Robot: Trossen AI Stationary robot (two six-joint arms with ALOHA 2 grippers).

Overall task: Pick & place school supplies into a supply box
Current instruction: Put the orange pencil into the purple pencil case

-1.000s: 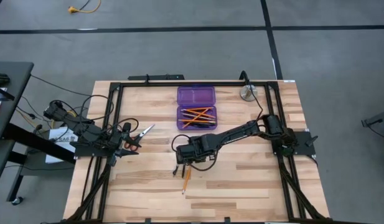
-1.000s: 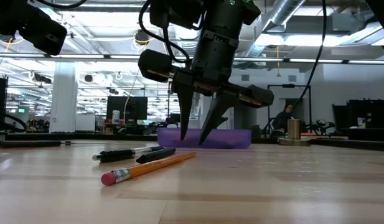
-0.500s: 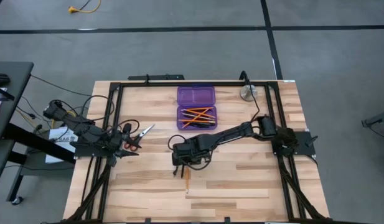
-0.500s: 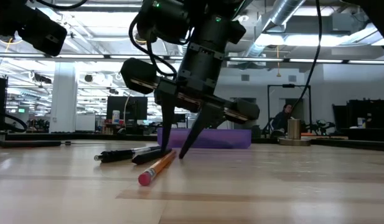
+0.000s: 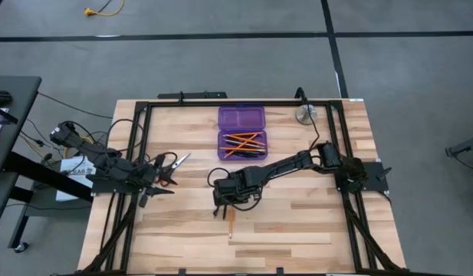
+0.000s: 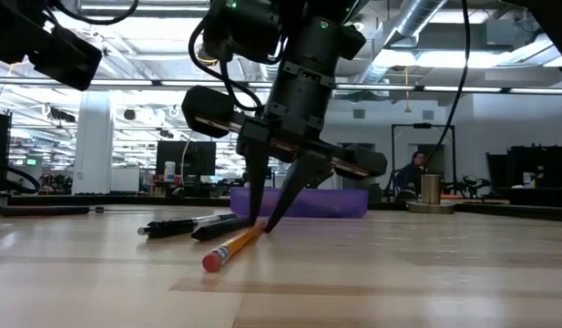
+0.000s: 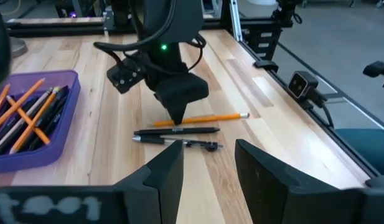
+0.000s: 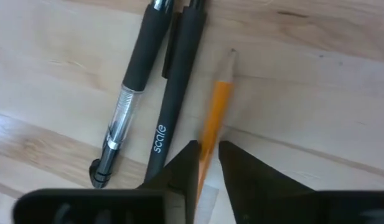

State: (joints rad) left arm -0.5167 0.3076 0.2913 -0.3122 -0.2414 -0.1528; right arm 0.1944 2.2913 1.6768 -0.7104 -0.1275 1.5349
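An orange pencil (image 8: 218, 106) with a pink eraser (image 6: 212, 261) lies flat on the wooden table. Beside it lie two black pens (image 8: 139, 93) (image 8: 179, 81). My right gripper (image 8: 207, 146) stands over the pencil, pointing down, closing on it. The supply box (image 5: 241, 132), purple and open, rests farther back with several orange pencils and dark pens in its near half (image 5: 242, 143). At the table's left my left gripper (image 7: 207, 180) is open with nothing in it. Red-handled scissors (image 5: 173, 163) lie on the table just beside it. My right gripper is closing on the orange pencil's shaft toward its sharpened end (image 8: 211, 127) between its two fingertips (image 6: 253, 214). The fingers come from above, slanting steeply down, and lie across the pencil. The pencil lies on the table, its eraser end pointing toward the near edge.
A round silver metal object (image 5: 305, 115) stands at the far right corner. A black frame (image 5: 140, 146) runs around the table's left, far and right sides. Bare wood stretches along the near edge (image 5: 297, 238).
My right gripper has come down onto the pencil and shifted a little toward the near edge, and its fingers have narrowed around the shaft. The pencil has swung round on the table, so its eraser end now points more toward the near edge.
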